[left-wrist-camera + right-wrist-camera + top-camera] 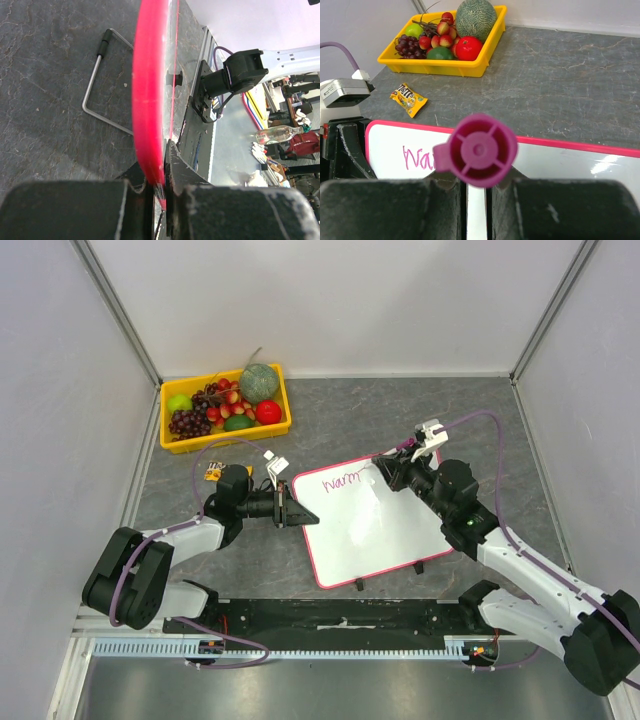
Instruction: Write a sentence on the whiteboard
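Firstly, far left at the back of the worktop (450, 420): yellow tray (165, 435) heaped with fruit (235, 400), among it dark grapes, cherries, a green melon and a red round piece. Just in front of the tray and apart from it: small yellow candy packet (213, 472), flat on the grey surface.

Next, left arm (190, 533), reaching rightwards, low over the worktop. Left jaws clenched on the pink-red rim of the whiteboard (390, 530), at its left edge; rim pinched between both fingers in the left wrist view. Beneath the board there, a bent wire leg (104, 42) with a black foot, resting on the worktop.

Whiteboard itself in the middle, between the two arms, turned at an angle, near edge close to the black base rail (330, 615). In its upper left corner, the sentence (340, 481): thin magenta letters reading "Warm".

Right of those letters, marker (479, 149), magenta end cap facing the right wrist camera, other end pointing down at the board; contact of tip with surface impossible to tell. Right jaws clamped around the marker's barrel.

Finally, right arm (520, 560), stretching from the near right corner up towards the board's top edge.
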Robot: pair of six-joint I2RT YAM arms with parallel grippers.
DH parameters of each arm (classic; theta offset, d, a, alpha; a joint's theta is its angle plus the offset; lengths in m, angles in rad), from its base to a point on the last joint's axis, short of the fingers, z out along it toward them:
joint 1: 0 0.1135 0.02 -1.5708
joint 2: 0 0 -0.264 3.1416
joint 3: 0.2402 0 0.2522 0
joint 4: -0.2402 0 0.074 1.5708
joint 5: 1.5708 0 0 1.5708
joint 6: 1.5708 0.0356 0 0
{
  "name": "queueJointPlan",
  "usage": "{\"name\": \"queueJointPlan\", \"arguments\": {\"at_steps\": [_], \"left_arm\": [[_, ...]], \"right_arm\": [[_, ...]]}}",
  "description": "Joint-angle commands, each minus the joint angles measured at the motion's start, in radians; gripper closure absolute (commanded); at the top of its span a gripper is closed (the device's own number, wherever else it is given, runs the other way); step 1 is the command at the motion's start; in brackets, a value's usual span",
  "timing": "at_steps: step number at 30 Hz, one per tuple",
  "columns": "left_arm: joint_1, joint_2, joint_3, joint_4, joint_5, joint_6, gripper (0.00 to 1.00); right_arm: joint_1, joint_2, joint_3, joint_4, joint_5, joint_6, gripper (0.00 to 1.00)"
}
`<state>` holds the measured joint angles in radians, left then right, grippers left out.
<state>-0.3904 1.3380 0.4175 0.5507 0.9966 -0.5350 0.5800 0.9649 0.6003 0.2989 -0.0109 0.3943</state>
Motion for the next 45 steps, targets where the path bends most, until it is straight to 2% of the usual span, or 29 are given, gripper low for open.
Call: {"name": "queueJointPlan", "arguments": {"at_steps": [1, 15, 45], "left_arm": [[-0.016, 0.009, -0.028, -0.037, -0.059, 0.205, 0.98], [-0.016, 0.006, -0.029, -0.038, -0.059, 0.205, 0.98], [-0.016, 0.007, -0.028, -0.041, -0.062, 0.207, 0.98]], "right_arm": [[-0.002, -0.003, 0.042, 0.060, -0.027, 0.020, 1.00], [-0.002, 0.038, 0.023, 0.077, -0.006, 0.020, 1.00], [-0.002, -0.048, -0.094, -0.034, -0.032, 0.009, 1.00]]}}
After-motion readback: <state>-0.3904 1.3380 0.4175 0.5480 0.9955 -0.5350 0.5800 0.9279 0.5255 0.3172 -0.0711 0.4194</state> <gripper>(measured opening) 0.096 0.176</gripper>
